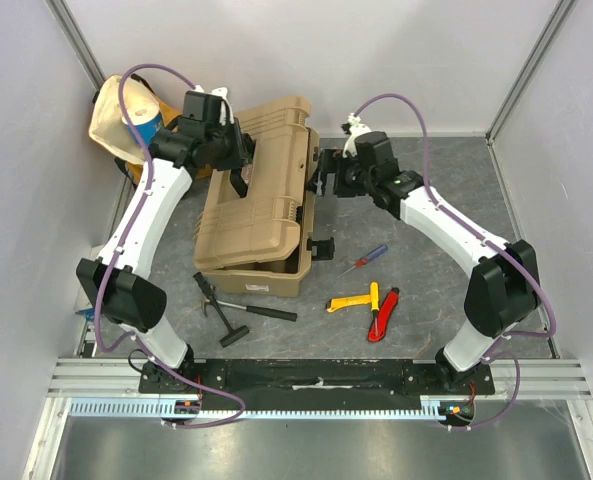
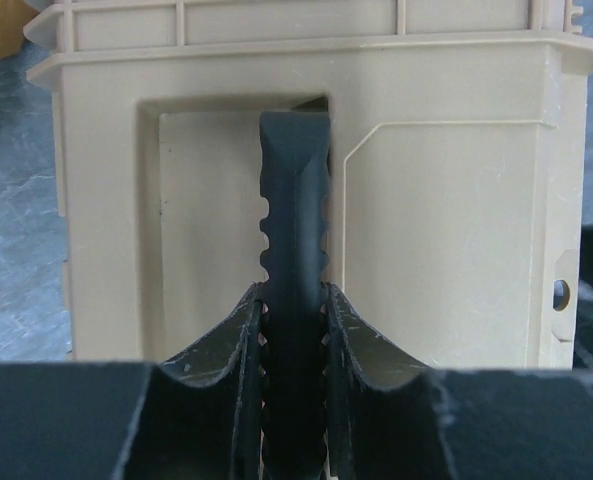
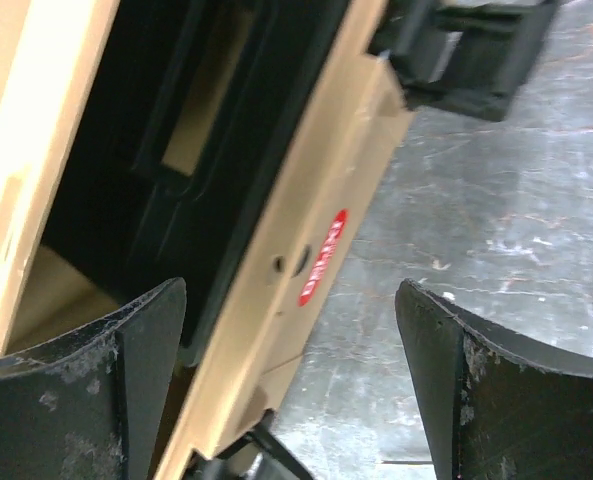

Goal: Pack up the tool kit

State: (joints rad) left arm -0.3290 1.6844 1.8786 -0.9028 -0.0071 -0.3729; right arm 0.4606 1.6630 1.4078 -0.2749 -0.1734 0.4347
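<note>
Tan toolbox [image 1: 256,210], black handle [image 2: 294,250]

This is a robotics lab cell. Plain white panels [image 1: 326,50] on aluminium posts [image 1: 522,70] wall a grey table [image 1: 456,160], with robot arms [image 1: 146,220] bolted to its rail [image 1: 66,375].

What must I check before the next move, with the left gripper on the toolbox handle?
1. Left gripper shut on the black handle: ok.
2. Right gripper open and empty: ok.
3. Lid raised: partly, the black tray shows in the gap. Wide enough for loading: not yet.
4. Right gripper free of the toolbox: cannot tell, one finger is very near its rim.
5. Hammer, screwdriver, yellow-handled tool and red knife packed: not ok, all lie on the table.
</note>
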